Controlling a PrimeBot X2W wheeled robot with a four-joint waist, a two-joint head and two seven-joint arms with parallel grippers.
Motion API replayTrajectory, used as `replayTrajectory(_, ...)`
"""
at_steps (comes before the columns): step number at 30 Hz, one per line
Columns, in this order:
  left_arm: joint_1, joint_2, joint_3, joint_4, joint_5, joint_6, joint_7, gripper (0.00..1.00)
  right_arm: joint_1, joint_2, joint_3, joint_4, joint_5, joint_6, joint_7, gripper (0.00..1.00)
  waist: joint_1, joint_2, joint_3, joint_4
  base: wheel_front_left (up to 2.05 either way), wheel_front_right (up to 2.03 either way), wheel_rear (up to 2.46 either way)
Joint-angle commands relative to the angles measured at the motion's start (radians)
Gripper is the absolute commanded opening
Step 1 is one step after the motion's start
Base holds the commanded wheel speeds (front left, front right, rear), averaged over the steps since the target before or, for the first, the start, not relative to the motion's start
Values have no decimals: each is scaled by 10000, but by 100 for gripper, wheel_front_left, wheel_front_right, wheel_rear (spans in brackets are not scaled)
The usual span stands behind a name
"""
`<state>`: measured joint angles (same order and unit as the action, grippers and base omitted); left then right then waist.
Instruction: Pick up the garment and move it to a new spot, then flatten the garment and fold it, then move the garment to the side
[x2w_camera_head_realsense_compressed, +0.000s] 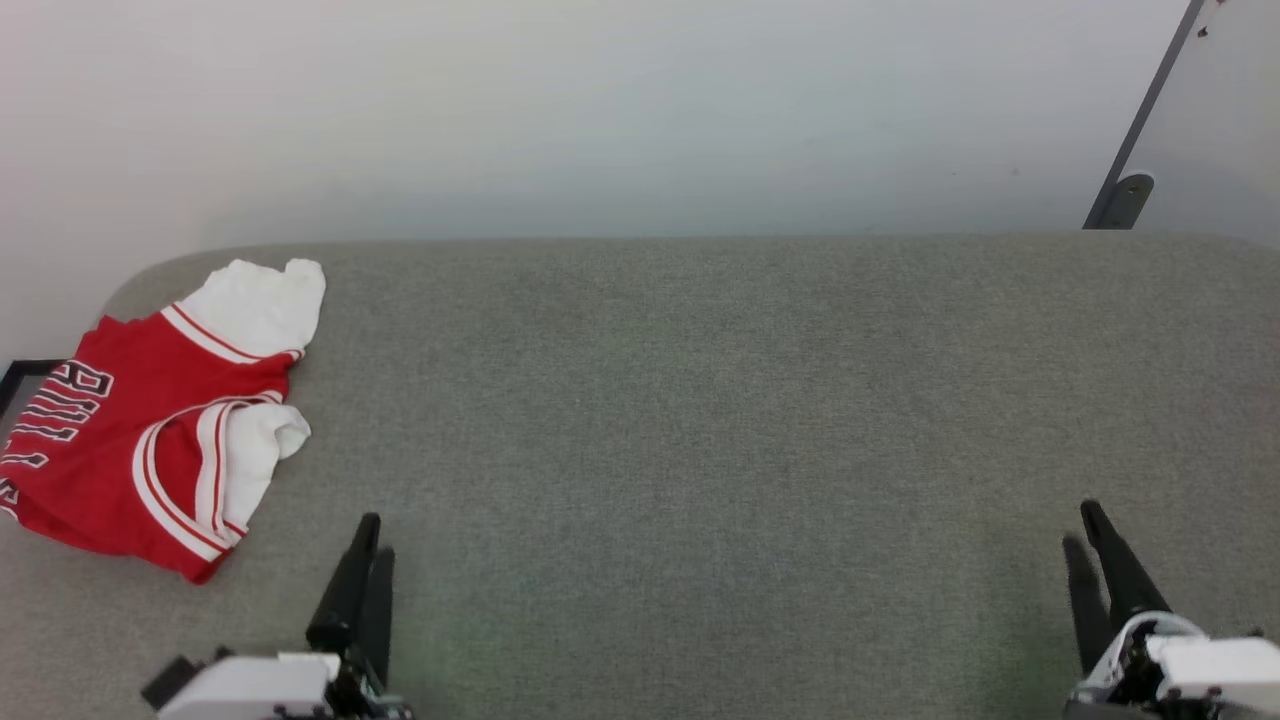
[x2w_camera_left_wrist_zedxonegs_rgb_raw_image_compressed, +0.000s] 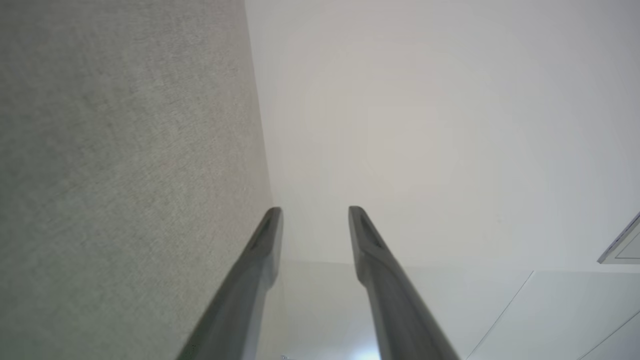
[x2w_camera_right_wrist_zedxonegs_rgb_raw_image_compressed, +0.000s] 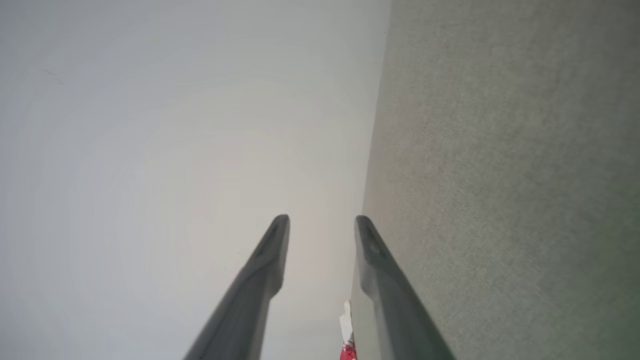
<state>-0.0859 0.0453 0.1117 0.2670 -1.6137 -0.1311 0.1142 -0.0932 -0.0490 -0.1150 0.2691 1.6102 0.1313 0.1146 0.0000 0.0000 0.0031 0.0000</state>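
Head view puts the rumpled red jersey at the frame's mid-left on the grey worktop, left pincer and right pincer both parted and empty below, so I'd pinch one striped hem edge, not the bunch.

Garment — red body, white sleeves, white-and-red striped trim, black-and-white block lettering. Table: evenly flecked grey fabric with a faint green cast. Wall: plain off-white. Left gripper and right gripper — dark grey fingers, white housings.
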Motion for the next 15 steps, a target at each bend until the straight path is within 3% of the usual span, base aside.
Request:
replayTrajectory(1,121,-32,-11,118,4,0,-4,100,112,11,-2,118,-1,0,-5,100,0,0,0,0,0,0,0)
replayTrajectory(15,141,150,-48,-221,911,0,-687,100,-194,-106,466,49,-607,-1,-661,100,0,0,2,1,0,0,0)
